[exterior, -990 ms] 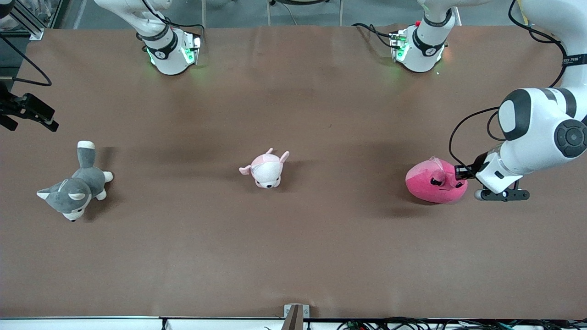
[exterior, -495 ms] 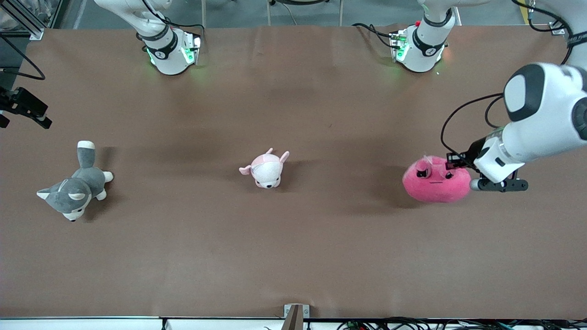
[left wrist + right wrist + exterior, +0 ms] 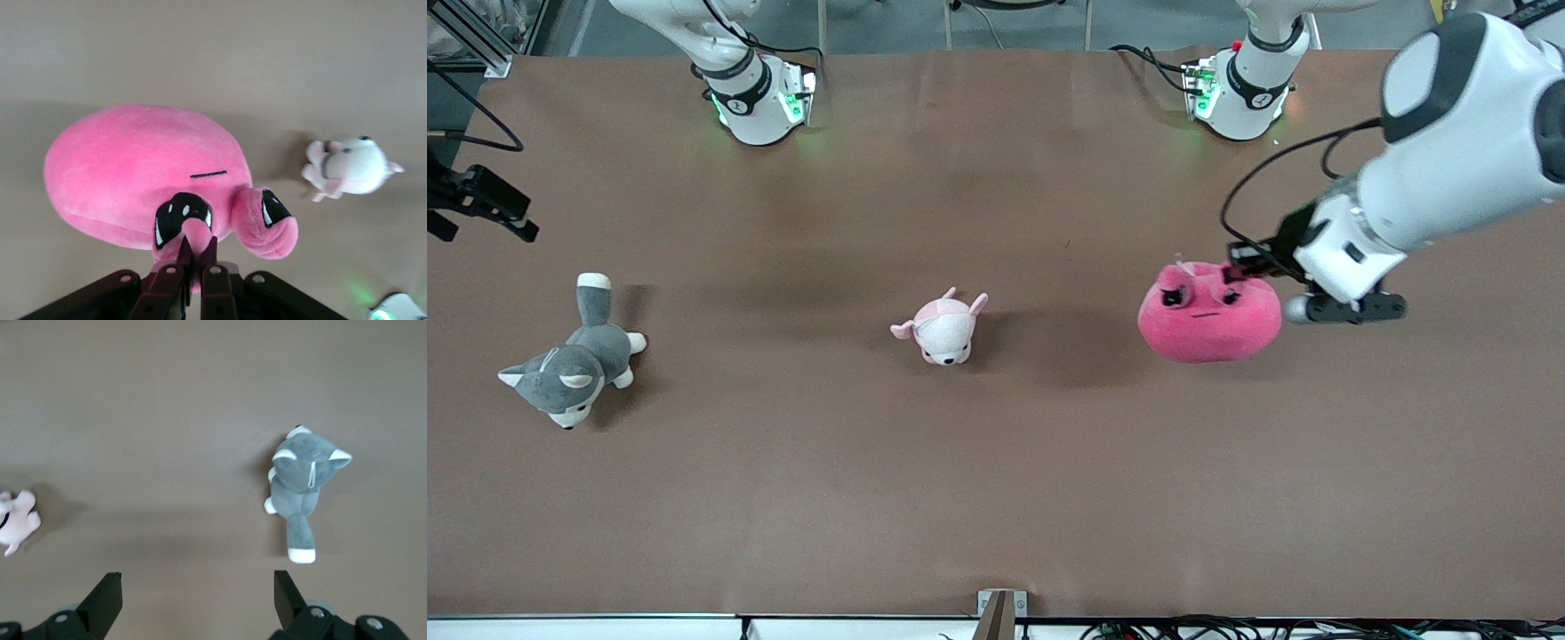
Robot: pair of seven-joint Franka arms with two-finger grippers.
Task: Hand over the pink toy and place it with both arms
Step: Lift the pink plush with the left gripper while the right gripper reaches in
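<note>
The pink toy is a round hot-pink plush with angry black eyes. It hangs above the table toward the left arm's end, with its shadow on the table below. My left gripper is shut on a fold of plush by the toy's eyes. The left wrist view shows the toy with the gripper pinching it. My right gripper is up in the air at the right arm's end of the table. It is open and empty in the right wrist view.
A small pale pink-and-white plush lies at the table's middle and also shows in the left wrist view. A grey-and-white plush dog lies toward the right arm's end and shows in the right wrist view.
My left gripper has lifted the pink toy off the table and carried it toward the table's middle. The right gripper has barely shifted.
</note>
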